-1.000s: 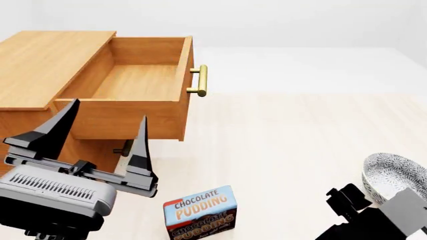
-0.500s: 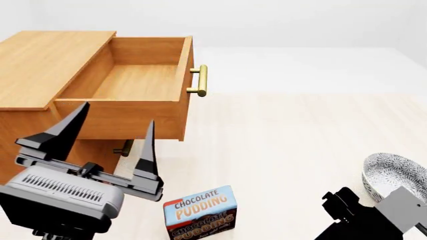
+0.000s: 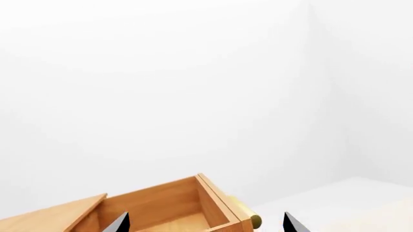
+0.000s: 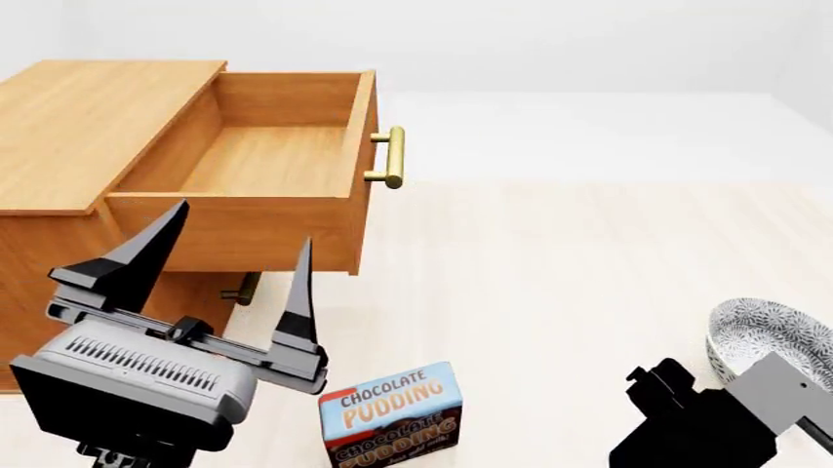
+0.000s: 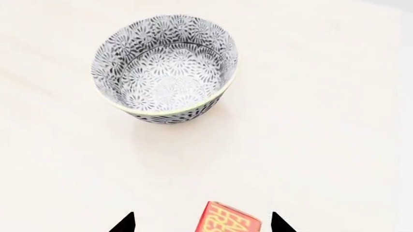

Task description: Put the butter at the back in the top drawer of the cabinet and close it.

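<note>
The butter (image 5: 227, 221), a red-orange carton with yellow lettering, lies on the pale floor between the wide-apart tips of my right gripper (image 5: 201, 223), which is open and not touching it. In the head view the butter is hidden by my right arm (image 4: 709, 424). The cabinet (image 4: 92, 127) stands at the left with its top drawer (image 4: 267, 156) pulled out and empty, its brass handle (image 4: 390, 156) facing right. My left gripper (image 4: 241, 229) hangs open in front of the drawer's near side with nothing in it. From the left wrist view the drawer (image 3: 168, 212) lies ahead of that gripper (image 3: 205, 224).
A brown-and-blue Chocolate Pudding box (image 4: 390, 414) stands on the floor beside my left gripper. A patterned black-and-white bowl (image 5: 164, 67) sits just beyond the butter, and shows at the right edge of the head view as the bowl (image 4: 768, 341). A lower drawer handle (image 4: 241, 290) shows under the open drawer.
My left gripper has drifted a little right and down, still open. My right arm has shifted lower and slightly left near the bowl. The drawer and pudding box have not moved.
</note>
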Controlling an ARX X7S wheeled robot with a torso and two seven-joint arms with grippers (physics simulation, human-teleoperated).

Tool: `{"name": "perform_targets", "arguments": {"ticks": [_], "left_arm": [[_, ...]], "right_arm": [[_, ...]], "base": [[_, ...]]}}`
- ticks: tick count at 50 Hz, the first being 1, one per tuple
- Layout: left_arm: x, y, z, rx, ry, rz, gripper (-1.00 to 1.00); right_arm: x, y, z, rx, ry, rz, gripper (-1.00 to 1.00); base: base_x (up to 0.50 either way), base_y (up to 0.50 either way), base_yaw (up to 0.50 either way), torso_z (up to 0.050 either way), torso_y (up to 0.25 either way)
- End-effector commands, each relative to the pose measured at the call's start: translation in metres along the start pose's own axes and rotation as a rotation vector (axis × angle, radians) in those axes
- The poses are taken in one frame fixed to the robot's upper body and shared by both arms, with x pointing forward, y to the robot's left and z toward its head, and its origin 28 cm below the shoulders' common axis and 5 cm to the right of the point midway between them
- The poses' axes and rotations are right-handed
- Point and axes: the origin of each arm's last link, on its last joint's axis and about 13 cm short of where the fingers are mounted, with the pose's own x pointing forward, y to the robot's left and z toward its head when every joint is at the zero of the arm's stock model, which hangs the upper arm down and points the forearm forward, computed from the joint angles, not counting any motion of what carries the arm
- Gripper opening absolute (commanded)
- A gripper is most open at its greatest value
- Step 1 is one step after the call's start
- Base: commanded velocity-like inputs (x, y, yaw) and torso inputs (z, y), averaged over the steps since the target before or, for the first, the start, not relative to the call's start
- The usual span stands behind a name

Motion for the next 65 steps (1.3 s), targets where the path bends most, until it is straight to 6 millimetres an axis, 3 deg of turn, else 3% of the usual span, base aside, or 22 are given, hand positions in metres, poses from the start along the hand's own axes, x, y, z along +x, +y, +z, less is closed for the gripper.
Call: {"name": "perform_targets", "arguments": {"ticks": [1, 25, 65], "left_arm": [[0.000, -0.001, -0.002, 0.002, 0.006, -0.005, 1.00], [-0.002, -0.003, -0.004, -0.016, 0.020, -0.014, 1.00], [-0.003, -0.004, 0.000, -0.009, 0.021, -0.027, 1.00]], "right_arm": [[0.012, 0.004, -0.002, 0.000, 0.020, -0.006, 1.00], [0.029, -0.003, -0.009, 0.006, 0.033, -0.073, 1.00], [0.034, -0.012, -0.027, -0.020, 0.119, -0.075, 1.00]], "base": [[0.00, 0.00, 0.00, 0.000, 0.000], [0.00, 0.00, 0.00, 0.000, 0.000], [0.00, 0.00, 0.00, 0.000, 0.000]]}}
